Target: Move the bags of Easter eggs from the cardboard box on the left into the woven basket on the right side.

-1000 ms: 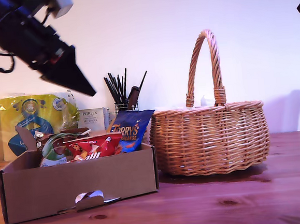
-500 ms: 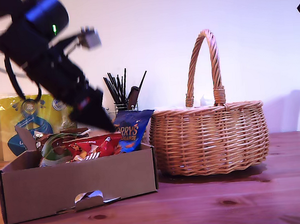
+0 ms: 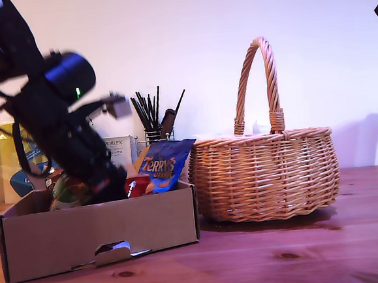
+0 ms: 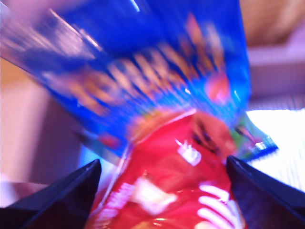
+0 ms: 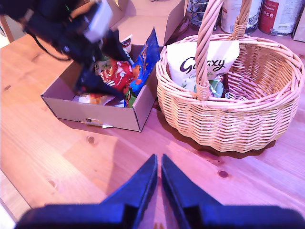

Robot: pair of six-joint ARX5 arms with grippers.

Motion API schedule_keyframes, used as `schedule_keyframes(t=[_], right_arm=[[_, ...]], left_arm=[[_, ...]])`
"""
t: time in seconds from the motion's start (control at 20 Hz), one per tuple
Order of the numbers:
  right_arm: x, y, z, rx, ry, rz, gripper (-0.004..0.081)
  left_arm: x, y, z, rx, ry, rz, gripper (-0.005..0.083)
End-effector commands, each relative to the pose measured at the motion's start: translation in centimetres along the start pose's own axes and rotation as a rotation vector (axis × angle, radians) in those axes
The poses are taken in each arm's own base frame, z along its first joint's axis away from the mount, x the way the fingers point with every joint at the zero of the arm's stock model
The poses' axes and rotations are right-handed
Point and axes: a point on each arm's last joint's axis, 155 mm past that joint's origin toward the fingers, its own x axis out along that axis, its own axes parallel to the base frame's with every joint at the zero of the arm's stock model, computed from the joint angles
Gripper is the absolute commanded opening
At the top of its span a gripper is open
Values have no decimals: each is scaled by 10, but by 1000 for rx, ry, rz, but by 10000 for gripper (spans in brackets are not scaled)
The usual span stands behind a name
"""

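The cardboard box stands at the exterior view's left, with the woven basket to its right. In the box lie a red bag, a blue Terry's bag leaning upright and a green-white bag. My first gripper is down in the box, open, its fingers either side of the red bag, with the blue bag just behind. My second gripper hangs shut high above the table. A white Galaxy bag lies in the basket.
Behind the box are a big yellow plastic pack, a small white Porlex box and a wire pot of black sticks. Tins stand behind the basket. The basket's tall handle arches over it.
My first arm has swung down from the exterior view's upper left into the box, and its fingers now straddle the red bag. The bags and basket have stayed put.
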Motion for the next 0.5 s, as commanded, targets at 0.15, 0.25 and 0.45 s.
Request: schedule_keyframes(t=[0.15,0.25,0.45], right_arm=[[-3,2,6,-15,-19,7,-12],[-3,2,6,-15,-20,7,-12],[-3,2,7,-16,-23,6,-12]], left_arm=[[5,-14,-25,-19,89,-57,761],[4,-13,-33,-23,125,-48,737],[3,-5,-38,-18,160,-5,309]])
